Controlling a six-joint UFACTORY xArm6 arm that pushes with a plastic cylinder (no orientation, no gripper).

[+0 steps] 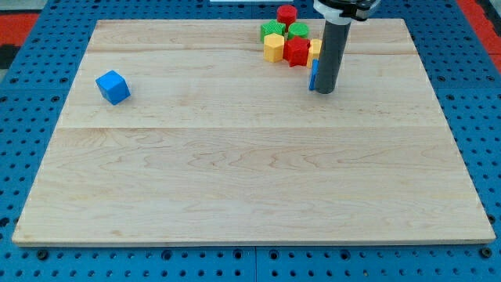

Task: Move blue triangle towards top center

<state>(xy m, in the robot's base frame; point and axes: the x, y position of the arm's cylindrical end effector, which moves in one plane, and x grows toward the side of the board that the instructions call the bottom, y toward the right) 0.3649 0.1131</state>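
At the wooden table's (235,157) top right, my tip (326,91) — a bare rod tool, holding nothing — touches the blue triangle block (312,74), just right of it

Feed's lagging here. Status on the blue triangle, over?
My tip beside blue triangle, mostly hidden behind rod. Cluster crowds its upper left: red block, yellow block.

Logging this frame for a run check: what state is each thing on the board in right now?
My tip: down, against the blue triangle.
Blue triangle: mostly hidden behind the rod.
Blue cube: alone, view's left.
Top cluster, red cylinder included: packed together.
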